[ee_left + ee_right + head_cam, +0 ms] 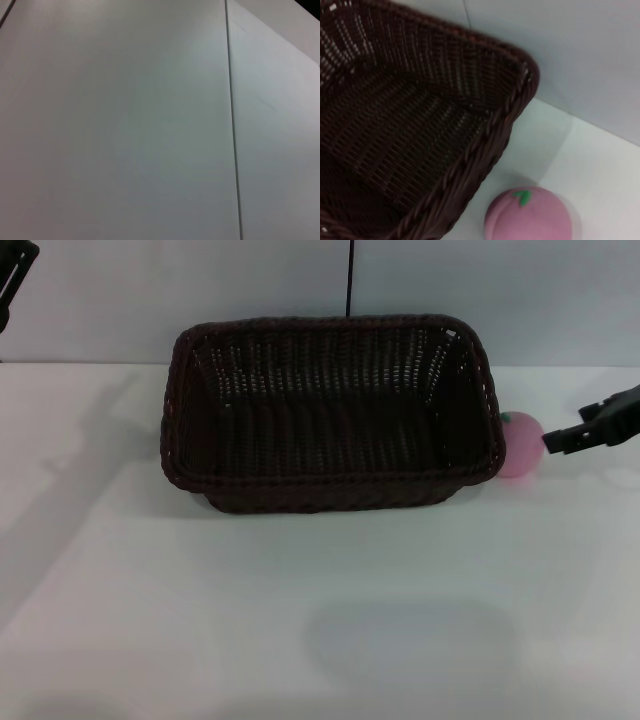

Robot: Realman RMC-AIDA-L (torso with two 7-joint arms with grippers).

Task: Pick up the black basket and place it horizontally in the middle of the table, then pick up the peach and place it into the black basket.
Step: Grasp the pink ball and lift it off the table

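The black basket (330, 410) stands on my white desk (300, 620), toward the far side and about in the middle from left to right. Its long side runs across in front of me and its opening faces up. Inside I see only its dark woven floor and sloping walls.

The peach (520, 445) sits on the desk just beside the right end of the basket, outside of it. In the head view the rim of the basket covers a small part of the peach, so I cannot tell if the two touch. In my right wrist view the peach (530, 217) lies near the rounded corner of the basket (420, 125), with a thin strip of desk (580, 155) between them, and its small green leaf mark points up.

My right claw (552, 441) comes in from the right edge, low over the desk, and its dark tip is just beside the peach on the side away from the basket. It holds nothing. I cannot tell from here how wide its fingers stand.

My left arm (15, 280) is high in the far left corner, well apart from the basket. Its wrist view shows only a pale flat surface (125, 125) with a thin dark line, so my left claw is not seen.
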